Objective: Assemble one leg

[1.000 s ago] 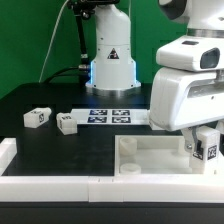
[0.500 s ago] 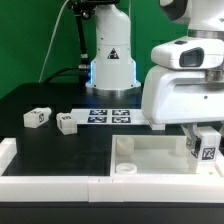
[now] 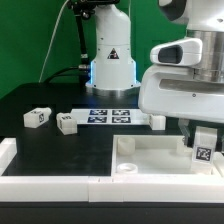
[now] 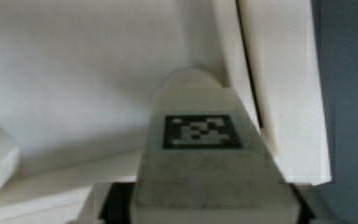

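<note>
The claw (image 3: pixel 204 146) grips a leg (image 3: pixel 204 143) over the white tray (image 3: pixel 150 160), closed on its sides.

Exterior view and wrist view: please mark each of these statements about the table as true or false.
1. The gripper holds a leg with a square tag on its face. True.
2. Two loose legs lie on the black table at the exterior view's left. True.
3. The held leg is over the marker board. False: it is over the large white tray part, at the exterior view's right.
4. The two loose legs are stacked. False: they lie side by side, apart.
5. In the wrist view the held leg shows no tag. False: a black-and-white tag is on it.
</note>
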Robot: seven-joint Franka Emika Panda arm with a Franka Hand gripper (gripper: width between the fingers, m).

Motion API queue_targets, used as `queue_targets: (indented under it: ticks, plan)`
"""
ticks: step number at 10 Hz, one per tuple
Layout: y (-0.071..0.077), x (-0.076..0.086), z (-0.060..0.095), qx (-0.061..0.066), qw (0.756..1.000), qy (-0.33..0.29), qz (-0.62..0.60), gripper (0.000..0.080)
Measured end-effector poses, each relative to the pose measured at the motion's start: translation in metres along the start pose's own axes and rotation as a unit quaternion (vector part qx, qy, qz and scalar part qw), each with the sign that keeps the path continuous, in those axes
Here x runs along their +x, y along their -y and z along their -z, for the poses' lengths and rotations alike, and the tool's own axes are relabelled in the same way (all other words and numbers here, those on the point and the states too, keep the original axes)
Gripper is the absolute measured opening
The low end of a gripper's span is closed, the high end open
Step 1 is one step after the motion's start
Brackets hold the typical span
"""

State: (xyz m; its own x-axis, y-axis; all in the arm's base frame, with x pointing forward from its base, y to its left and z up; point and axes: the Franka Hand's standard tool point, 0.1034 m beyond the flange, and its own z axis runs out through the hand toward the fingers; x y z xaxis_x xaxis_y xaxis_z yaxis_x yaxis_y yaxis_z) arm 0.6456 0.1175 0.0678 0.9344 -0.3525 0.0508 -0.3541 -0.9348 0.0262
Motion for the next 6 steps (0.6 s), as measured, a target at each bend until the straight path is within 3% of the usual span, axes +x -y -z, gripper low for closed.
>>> queue_targets:
  ticks: [3, 6]
  plan:
    - [0.0027, -0.0031, 0.0001, -0.003, 0.982, -0.002, -0.190, 0.0294]
    - [0.0004, -0.0033, -0.0002, 0.004, 0.948, 0.007, -0.318, 0.0294]
